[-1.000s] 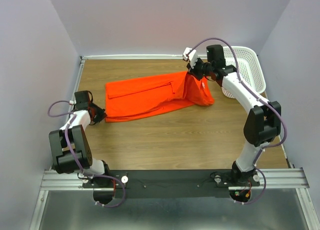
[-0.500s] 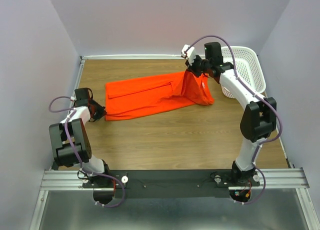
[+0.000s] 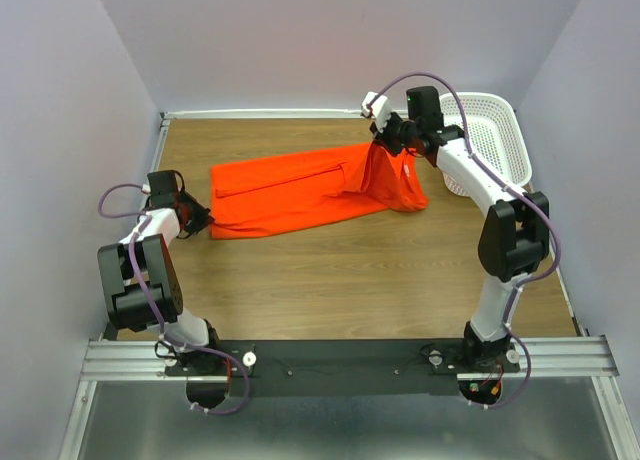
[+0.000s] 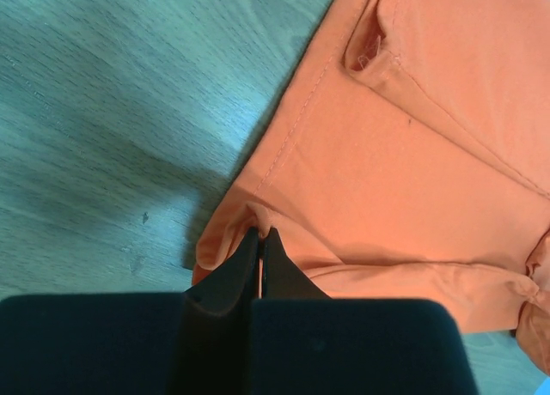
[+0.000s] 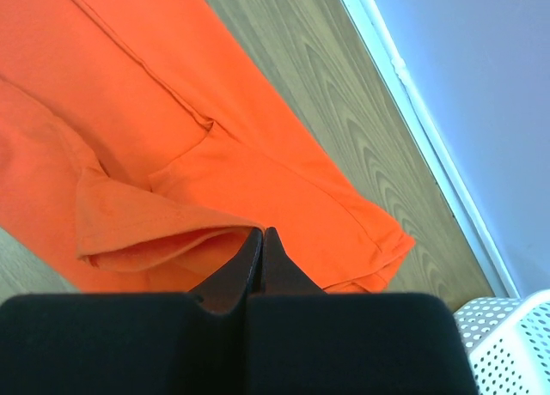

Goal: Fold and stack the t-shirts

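Note:
One bright orange t-shirt [image 3: 290,192] lies folded lengthwise across the back of the wooden table [image 3: 340,280]. My left gripper [image 3: 203,221] is shut on the shirt's near left corner, a pinch of orange cloth [image 4: 258,219] caught between the jaws [image 4: 260,233]. My right gripper [image 3: 384,143] is shut on the shirt's right end and holds it lifted, so the cloth [image 3: 395,185] hangs down in a drape. In the right wrist view the held fold [image 5: 163,232] runs off to the left from the closed jaws [image 5: 261,233], above the flat part of the shirt [image 5: 258,180].
A white perforated basket [image 3: 492,135] stands at the back right, just behind my right arm; its corner [image 5: 516,343] shows in the right wrist view. Walls close in the table at the back and both sides.
My right gripper has carried the lifted end of the shirt slightly left and back. My left gripper has drawn the near left corner a little back.

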Available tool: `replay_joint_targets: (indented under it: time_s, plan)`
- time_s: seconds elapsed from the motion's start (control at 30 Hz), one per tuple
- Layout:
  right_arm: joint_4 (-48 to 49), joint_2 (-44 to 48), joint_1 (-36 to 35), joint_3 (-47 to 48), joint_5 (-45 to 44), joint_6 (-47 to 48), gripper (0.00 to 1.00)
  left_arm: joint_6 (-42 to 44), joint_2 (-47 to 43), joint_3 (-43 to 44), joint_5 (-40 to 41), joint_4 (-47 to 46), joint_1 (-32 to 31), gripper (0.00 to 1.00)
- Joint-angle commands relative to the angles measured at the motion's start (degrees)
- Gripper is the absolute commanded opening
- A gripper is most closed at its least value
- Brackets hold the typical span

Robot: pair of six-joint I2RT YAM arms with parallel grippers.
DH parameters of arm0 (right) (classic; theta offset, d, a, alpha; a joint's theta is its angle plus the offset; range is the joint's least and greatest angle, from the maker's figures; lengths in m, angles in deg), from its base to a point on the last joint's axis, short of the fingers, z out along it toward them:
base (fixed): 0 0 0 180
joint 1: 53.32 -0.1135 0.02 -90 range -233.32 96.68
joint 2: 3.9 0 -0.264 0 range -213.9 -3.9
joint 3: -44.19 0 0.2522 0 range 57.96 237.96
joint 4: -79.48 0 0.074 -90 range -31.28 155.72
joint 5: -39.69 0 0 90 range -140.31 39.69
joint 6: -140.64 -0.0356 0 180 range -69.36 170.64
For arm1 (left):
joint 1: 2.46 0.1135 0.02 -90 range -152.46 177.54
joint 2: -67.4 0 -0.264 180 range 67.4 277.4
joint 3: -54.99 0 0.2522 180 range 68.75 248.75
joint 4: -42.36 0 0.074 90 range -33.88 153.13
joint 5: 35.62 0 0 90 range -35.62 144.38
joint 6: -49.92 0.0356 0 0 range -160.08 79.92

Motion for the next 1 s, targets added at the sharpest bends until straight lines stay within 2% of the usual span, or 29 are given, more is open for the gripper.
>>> replay_joint_targets:
  time_s: [0.0, 0.67, 0.77, 0.97]
  plan:
    - [1.0, -1.3, -0.2, 2.5, -1.6, -0.9, 0.01, 1.4, 0.4, 1.2, -1.3, -0.6, 0.4, 0.00]
    - [1.0, -6.7, -0.2, 7.4, -2.6, -2.2, 0.01, 4.7, 1.5, 2.8, -2.8, -1.4, 0.7, 0.00]
    - [1.0, -7.4, -0.3, 7.7, -2.7, -2.3, 0.01, 6.6, 1.4, 3.2, -3.8, -1.2, 1.5, 0.04]
    - [1.0, -8.0, -0.2, 7.8, -2.8, -2.2, 0.01, 9.3, -2.4, 1.8, -6.2, -3.0, 3.2, 0.28]
